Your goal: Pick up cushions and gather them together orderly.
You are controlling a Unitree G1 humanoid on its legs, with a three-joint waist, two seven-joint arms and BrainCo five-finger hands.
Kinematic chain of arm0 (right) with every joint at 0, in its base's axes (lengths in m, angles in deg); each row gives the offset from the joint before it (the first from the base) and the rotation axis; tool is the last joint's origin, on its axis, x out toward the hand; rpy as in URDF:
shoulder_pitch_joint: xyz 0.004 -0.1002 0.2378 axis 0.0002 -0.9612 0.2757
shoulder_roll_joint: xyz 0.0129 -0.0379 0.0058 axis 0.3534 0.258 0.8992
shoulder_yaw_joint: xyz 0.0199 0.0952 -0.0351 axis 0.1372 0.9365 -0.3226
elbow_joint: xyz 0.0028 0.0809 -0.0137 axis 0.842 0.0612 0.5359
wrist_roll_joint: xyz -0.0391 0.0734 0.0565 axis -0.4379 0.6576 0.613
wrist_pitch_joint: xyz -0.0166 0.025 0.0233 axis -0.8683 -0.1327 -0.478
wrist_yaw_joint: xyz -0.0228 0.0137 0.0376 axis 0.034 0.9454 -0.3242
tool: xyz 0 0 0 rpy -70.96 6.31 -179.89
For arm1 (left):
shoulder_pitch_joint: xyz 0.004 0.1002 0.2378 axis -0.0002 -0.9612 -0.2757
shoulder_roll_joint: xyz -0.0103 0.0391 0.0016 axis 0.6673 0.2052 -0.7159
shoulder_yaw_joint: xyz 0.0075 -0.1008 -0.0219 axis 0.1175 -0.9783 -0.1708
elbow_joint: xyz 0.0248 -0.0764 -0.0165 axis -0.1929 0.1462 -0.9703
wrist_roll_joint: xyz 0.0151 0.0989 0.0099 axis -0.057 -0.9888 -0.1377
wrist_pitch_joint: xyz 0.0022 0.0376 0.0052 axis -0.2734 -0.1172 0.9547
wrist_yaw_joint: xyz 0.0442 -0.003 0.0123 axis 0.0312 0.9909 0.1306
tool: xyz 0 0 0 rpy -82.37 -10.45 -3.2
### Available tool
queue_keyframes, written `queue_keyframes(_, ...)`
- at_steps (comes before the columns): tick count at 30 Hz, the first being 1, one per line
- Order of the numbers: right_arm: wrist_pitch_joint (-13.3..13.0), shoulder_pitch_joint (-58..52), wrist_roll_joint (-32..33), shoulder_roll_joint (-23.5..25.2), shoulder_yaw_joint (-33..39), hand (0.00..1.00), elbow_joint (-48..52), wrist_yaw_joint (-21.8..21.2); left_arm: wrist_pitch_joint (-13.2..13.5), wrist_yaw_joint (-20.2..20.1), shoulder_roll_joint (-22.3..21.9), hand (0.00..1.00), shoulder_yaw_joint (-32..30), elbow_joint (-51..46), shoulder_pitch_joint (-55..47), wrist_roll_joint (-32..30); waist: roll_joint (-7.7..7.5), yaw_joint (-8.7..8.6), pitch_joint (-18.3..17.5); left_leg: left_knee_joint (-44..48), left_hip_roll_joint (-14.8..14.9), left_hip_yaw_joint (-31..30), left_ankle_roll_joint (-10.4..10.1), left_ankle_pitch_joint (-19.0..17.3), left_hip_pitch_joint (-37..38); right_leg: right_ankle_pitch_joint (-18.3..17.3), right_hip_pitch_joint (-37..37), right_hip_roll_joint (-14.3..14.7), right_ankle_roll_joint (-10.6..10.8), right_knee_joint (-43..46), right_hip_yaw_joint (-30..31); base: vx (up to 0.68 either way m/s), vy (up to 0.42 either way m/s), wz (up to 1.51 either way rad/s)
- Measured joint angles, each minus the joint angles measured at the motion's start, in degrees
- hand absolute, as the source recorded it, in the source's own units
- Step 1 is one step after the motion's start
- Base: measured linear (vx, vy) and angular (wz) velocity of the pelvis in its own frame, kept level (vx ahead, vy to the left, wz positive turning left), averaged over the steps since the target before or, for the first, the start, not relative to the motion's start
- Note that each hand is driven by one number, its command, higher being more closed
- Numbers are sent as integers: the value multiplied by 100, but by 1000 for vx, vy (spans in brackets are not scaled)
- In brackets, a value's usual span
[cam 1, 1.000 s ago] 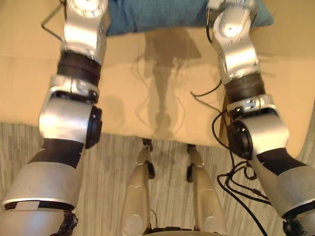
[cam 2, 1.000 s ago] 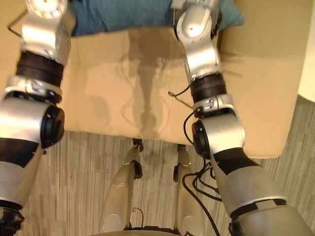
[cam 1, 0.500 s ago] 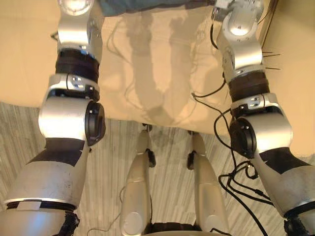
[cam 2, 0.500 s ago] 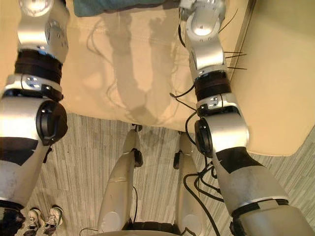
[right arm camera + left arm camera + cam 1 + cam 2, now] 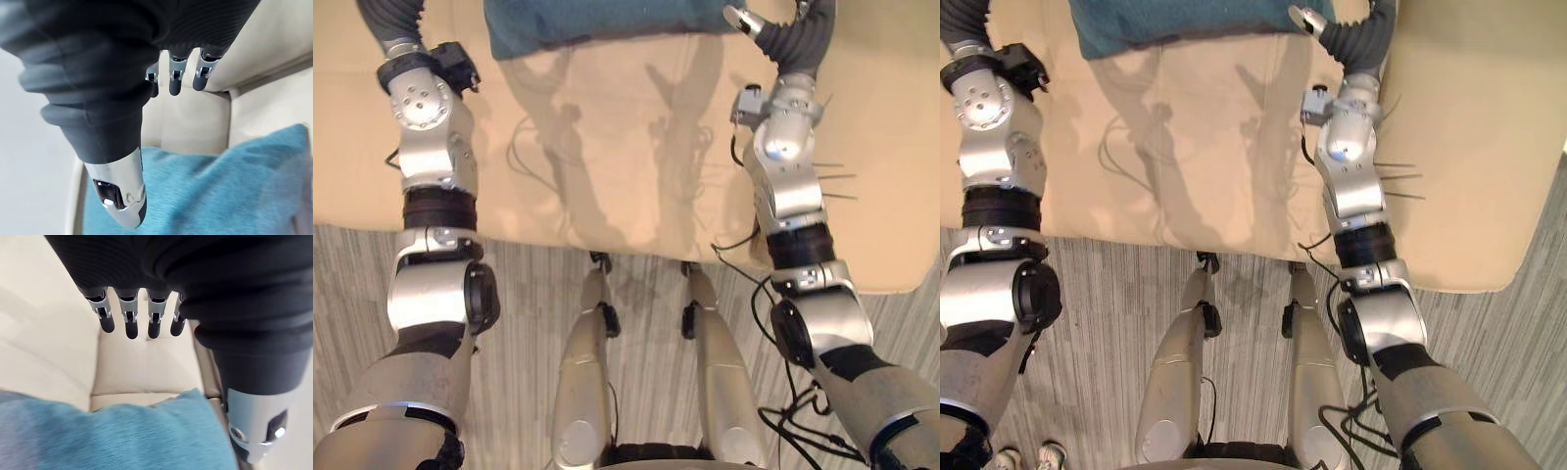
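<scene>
Seen from the robot's head looking down, a teal, rectangular fabric cushion [image 5: 597,22] lies across the far part of a cream upholstered sofa seat [image 5: 607,147], its long side running left to right. The near edge of the seat meets a grey striped carpet floor [image 5: 524,313]. Both silver-grey arms reach forward over the seat, one toward each end of the cushion. In its own wrist view, the left robot hand [image 5: 130,328] has its dark-tipped fingers hanging in a straight, relaxed row with small gaps between them. It holds nothing, and the fingers point toward the pale back panels of the sofa while the teal fabric sits below the wrist, apart from the fingertips. The right robot hand [image 5: 176,83] looks much the same in its wrist view. Its fingers are loosely extended and empty, and its silver thumb [image 5: 120,200] stands apart from them above the teal cushion, with cream upholstery beyond. From the head view, the right thumb tip shows just beside the cushion's right end, and whether it touches the fabric cannot be told. A pair of pale shoes [image 5: 1026,458] stands on the carpet at the robot's left, well apart from the sofa.
</scene>
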Motion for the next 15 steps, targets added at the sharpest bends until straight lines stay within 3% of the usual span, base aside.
queue_keyframes(1,-77,-471,0,-53,-10,0,382,-85,67,-9,-31,0,33,-375,-539,41,0,16,0,150,10,-17,20,-101,141,-98,167,-12,-15,110,-13,33,-35,12)
queue_keyframes(3,-241,-1952,-6,-125,-41,0,1050,-411,281,-166,-502,0,57,-1231,-2128,94,-6,25,-155,415,3,-73,3,-398,594,-470,639,-66,13,422,-89,70,-37,22)
queue_keyframes(4,-278,-2355,-18,-108,-61,0,1120,-480,316,-207,-667,0,99,-1349,-2542,95,-7,26,-338,476,-1,-104,-11,-477,608,-552,665,-81,6,490,-127,116,-24,27)
queue_keyframes(5,-311,-3283,-104,-44,-76,0,1190,-658,351,-335,-1063,0,271,-1455,-3489,89,-23,52,-760,586,-5,-130,-30,-640,693,-736,765,-108,18,614,-168,135,-22,18)
queue_keyframes(8,-337,-4465,-364,127,-80,0,1125,-1026,346,-609,-1580,0,550,-1436,-4763,30,-37,117,-1017,712,-17,-124,-75,-879,1105,-965,1187,-143,51,716,-176,148,-10,10)
queue_keyframes(10,-382,-5162,-544,232,-96,0,617,-1377,314,-929,-1722,0,904,-1129,-5568,-127,-70,98,-1268,791,-66,-120,-99,-1054,1412,-1118,1503,-158,83,720,-159,91,13,0)
queue_keyframes(12,-374,-5584,-746,229,-105,0,-676,-1872,252,-1450,-1754,0,1090,-164,-6147,-547,-87,-35,-1650,742,-80,-113,-99,-1146,1779,-1165,1930,-159,145,525,-159,129,17,-1)
queue_keyframes(15,-367,-5833,-844,232,-104,0,-1784,-2207,155,-1742,-1761,0,1093,780,-6360,-764,-147,-65,-1789,523,-107,-71,-110,-1160,2287,-1137,2381,-152,191,285,-94,56,16,-11)
